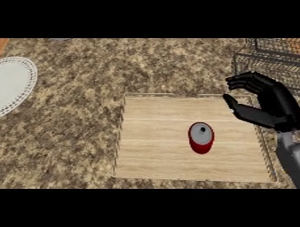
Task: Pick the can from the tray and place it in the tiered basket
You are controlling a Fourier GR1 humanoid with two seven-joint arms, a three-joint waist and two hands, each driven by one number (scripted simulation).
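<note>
On one tray (152, 128): one can (201, 138), standing upright.

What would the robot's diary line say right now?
right hand: open, beside can | can: upright on tray | tiered basket: nothing seen inside

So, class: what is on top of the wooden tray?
One red can stands on the wooden tray, upright, apart from the right hand over its far right corner. That hand hides a little of the tray there.

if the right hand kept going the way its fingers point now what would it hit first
The black right hand has fingers aimed left, above the wooden tray's far edge. That path looks free; the red can sits nearer, off that line, though depth is unclear.
</note>
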